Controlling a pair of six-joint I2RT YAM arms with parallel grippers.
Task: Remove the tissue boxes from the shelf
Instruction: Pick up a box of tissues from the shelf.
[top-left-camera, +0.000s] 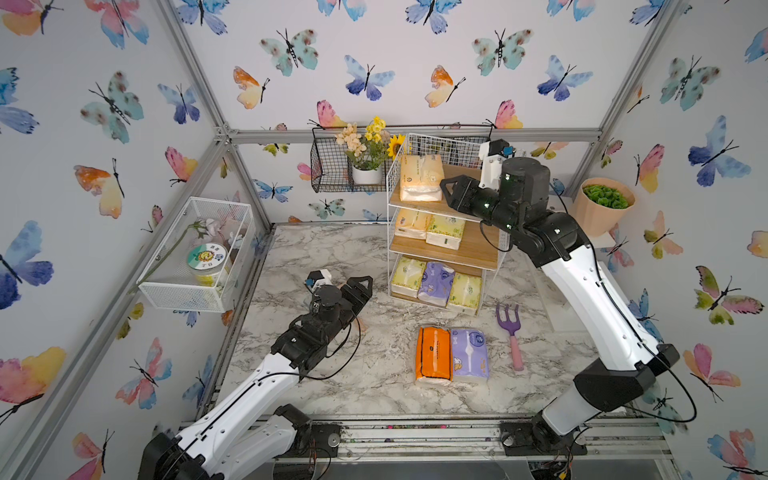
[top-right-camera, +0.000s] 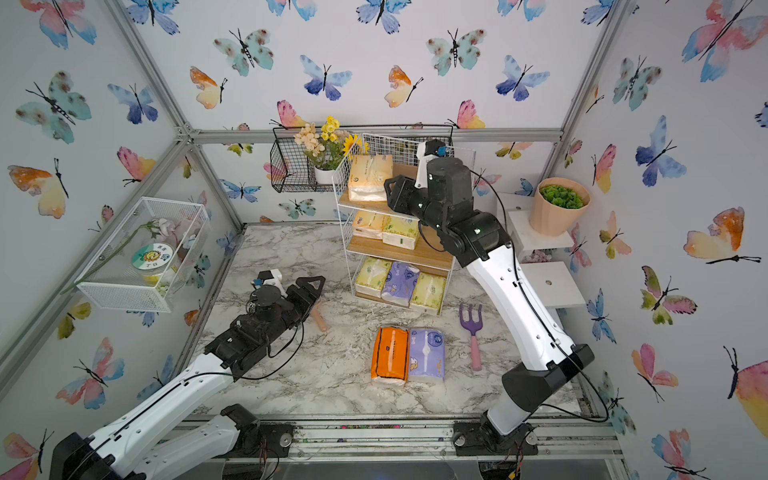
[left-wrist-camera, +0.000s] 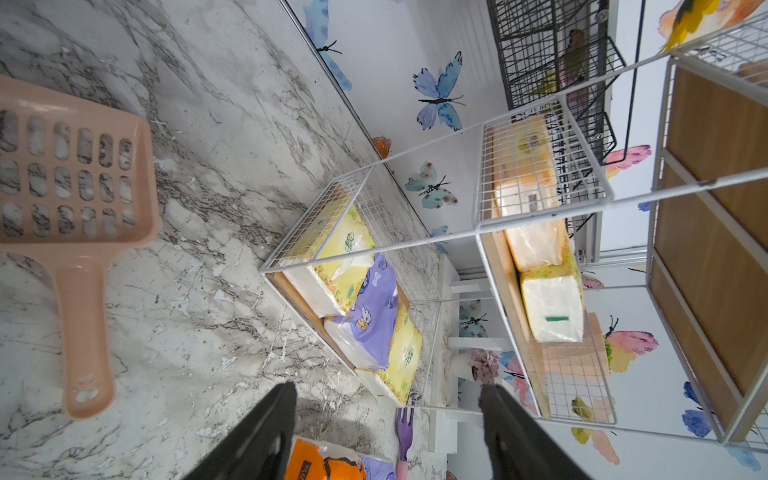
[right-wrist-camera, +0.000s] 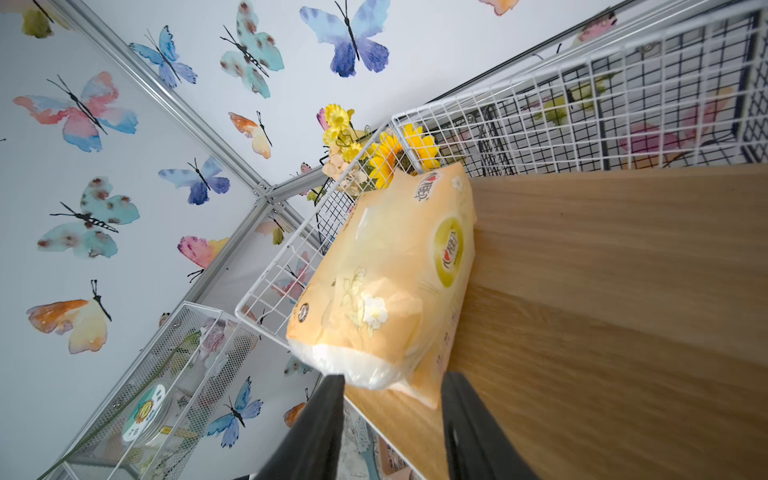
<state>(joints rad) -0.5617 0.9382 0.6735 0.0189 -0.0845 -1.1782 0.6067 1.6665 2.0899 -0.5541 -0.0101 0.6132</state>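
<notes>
The shelf (top-left-camera: 478, 253) holds a peach tissue box (top-left-camera: 420, 176) on its top board, two on the middle board and three on the bottom, the lavender one (top-left-camera: 435, 282) in the middle. An orange tissue box (top-left-camera: 433, 353) and a lavender one (top-left-camera: 469, 354) lie side by side on the marble table. My right gripper (right-wrist-camera: 392, 382) is open at the top board, its fingertips just right of the peach box. My left gripper (left-wrist-camera: 388, 395) hangs open and empty over the table, left of the shelf's bottom tier.
A peach slotted scoop (left-wrist-camera: 79, 178) lies on the table under my left arm. A purple garden fork (top-left-camera: 509, 328) lies right of the two boxes. A black wire basket (top-left-camera: 332, 170) with flowers hangs behind the shelf, with a white mesh basket (top-left-camera: 195, 253) on the left wall.
</notes>
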